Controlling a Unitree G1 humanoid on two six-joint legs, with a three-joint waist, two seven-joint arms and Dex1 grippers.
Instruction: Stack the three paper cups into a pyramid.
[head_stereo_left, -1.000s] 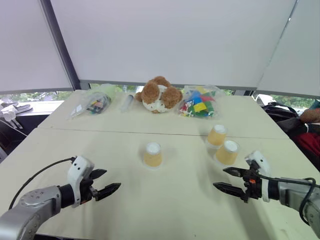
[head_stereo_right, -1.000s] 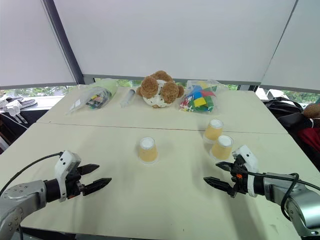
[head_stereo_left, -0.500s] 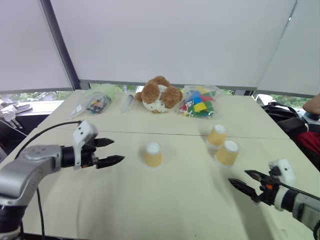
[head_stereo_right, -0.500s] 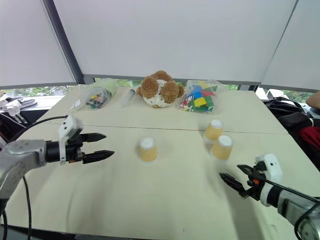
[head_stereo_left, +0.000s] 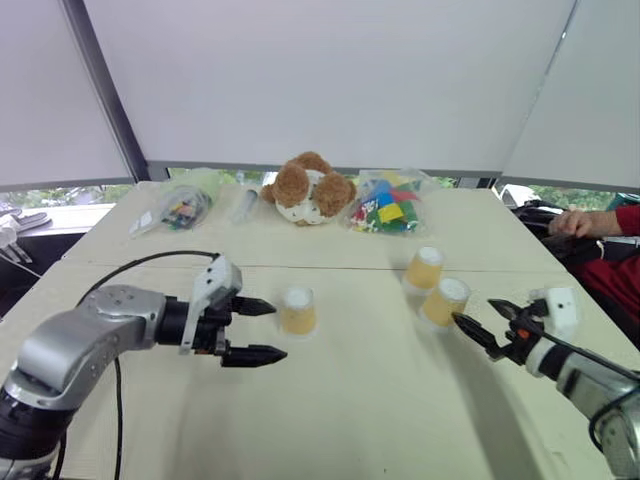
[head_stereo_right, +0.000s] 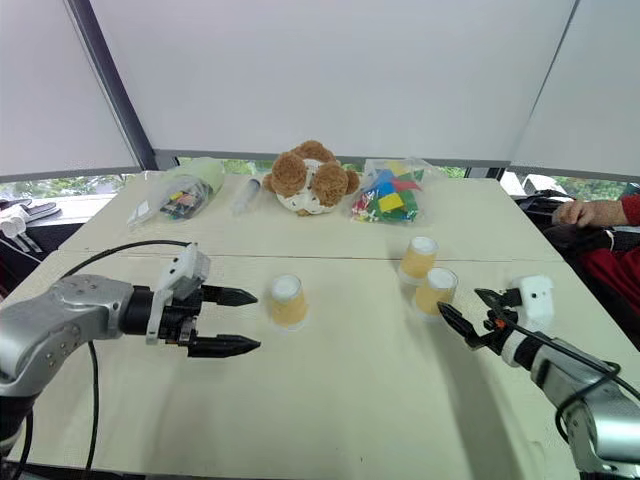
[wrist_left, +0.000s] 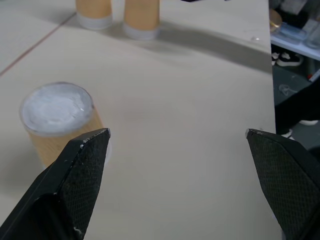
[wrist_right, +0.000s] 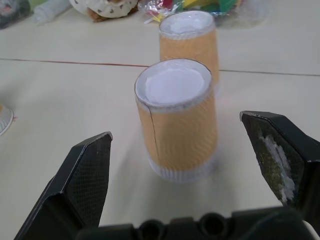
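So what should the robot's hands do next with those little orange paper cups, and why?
Probably ease the open right gripper forward around the nearest upside-down yellow-orange paper cup and close. That cup already sits between its spread black fingers, untouched, with a second cup just behind. The open left gripper waits beside the third cup.

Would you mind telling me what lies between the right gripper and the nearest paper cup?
Nothing: in the right wrist view, only bare table lies between the open right gripper and the nearest paper cup, which stands upside down just ahead, untouched.
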